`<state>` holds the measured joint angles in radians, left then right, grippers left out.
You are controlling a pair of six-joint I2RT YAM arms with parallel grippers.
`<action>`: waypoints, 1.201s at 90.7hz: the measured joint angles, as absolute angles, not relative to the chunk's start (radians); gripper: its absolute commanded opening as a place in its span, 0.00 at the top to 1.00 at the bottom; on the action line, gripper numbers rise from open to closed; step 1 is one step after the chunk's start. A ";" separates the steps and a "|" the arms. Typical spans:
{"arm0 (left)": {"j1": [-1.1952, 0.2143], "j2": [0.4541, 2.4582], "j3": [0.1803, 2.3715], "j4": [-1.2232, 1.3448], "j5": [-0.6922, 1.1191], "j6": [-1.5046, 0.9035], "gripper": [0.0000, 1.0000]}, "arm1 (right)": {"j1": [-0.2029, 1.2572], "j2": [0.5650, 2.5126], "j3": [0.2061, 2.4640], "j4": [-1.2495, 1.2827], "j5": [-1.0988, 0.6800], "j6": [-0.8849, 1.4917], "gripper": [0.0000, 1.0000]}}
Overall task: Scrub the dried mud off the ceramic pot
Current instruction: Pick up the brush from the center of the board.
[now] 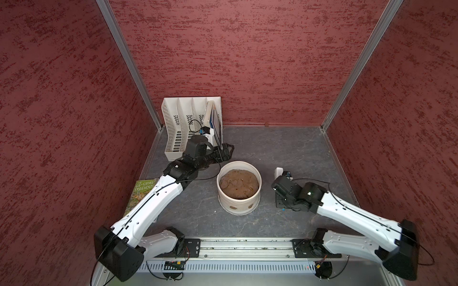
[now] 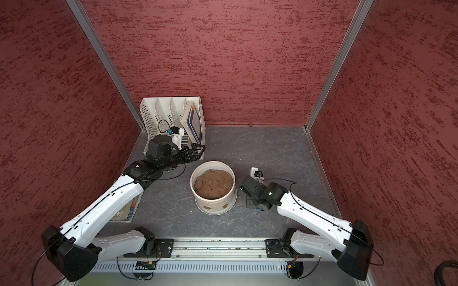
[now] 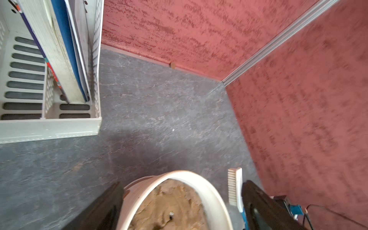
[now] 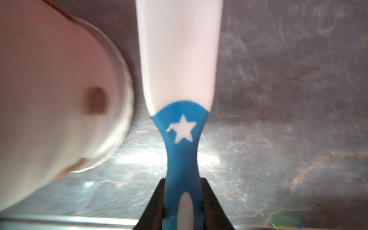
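Cream ceramic pot [image 4: 49,89] and its dried mud [image 4: 96,101] blur beside the brush [image 4: 179,59].

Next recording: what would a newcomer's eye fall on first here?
The cream ceramic pot at the scene's centre, heaped with a lumpy brown mound, its wall spotted with dried mud. Just beside it on the robot's right, the right pincer is shut on a blue-and-white brush. The left pincer gapes open between the pot and the white file rack.
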<state>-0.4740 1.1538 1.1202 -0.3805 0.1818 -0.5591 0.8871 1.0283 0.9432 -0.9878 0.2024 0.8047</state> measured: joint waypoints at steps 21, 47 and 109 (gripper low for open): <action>-0.466 1.098 1.116 -0.143 0.507 -0.627 0.00 | 0.861 0.972 1.134 -0.666 -0.057 0.695 1.00; -0.498 1.105 1.088 0.168 0.818 -0.752 0.00 | 0.854 1.035 1.232 -0.396 -0.322 0.685 1.00; -0.522 1.179 1.099 0.419 0.888 -0.910 0.44 | 0.854 1.083 1.209 -0.255 -0.516 0.745 1.00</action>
<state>-0.5220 1.1793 1.0992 0.4191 0.8883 -0.9100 0.8536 1.0828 1.2087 -0.2546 -0.5163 0.7452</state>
